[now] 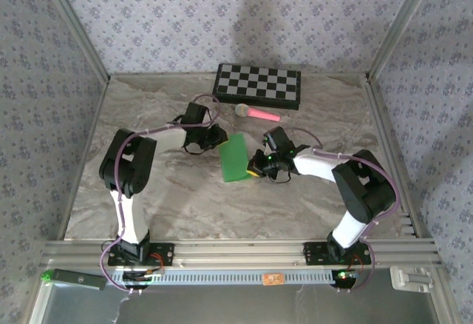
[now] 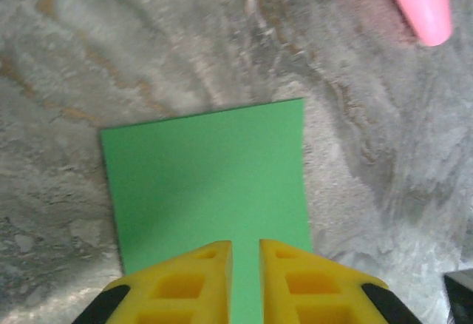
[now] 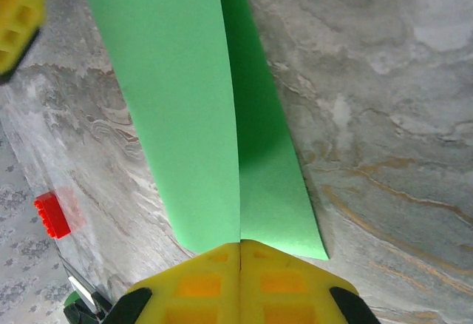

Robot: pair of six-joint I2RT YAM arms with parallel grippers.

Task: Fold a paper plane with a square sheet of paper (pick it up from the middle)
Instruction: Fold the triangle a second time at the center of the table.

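Near the middle of the bench (image 1: 310, 206), the green sheet of paper (image 1: 236, 157) (image 2: 207, 169) (image 3: 185, 102) is folded along a lengthwise crease, with one flap lifted off the marbled surface. The right fingers (image 1: 254, 168) (image 3: 199, 283) are clenched on the flap's free edge at the sheet's near right corner. At its far end, the left fingers (image 1: 216, 137) (image 2: 185, 287) stand slightly parted, and green shows through the gap. A pink-handled microphone (image 1: 259, 112) (image 2: 421, 6) lies beyond, just before the checkered board (image 1: 259, 85).

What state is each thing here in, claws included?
paper: folded over lengthwise, not pressed flat.
left gripper: fingers a slim gap apart, over the paper.
right gripper: shut on the paper flap's free edge.
board: lying flat.
microphone: lying on its side.
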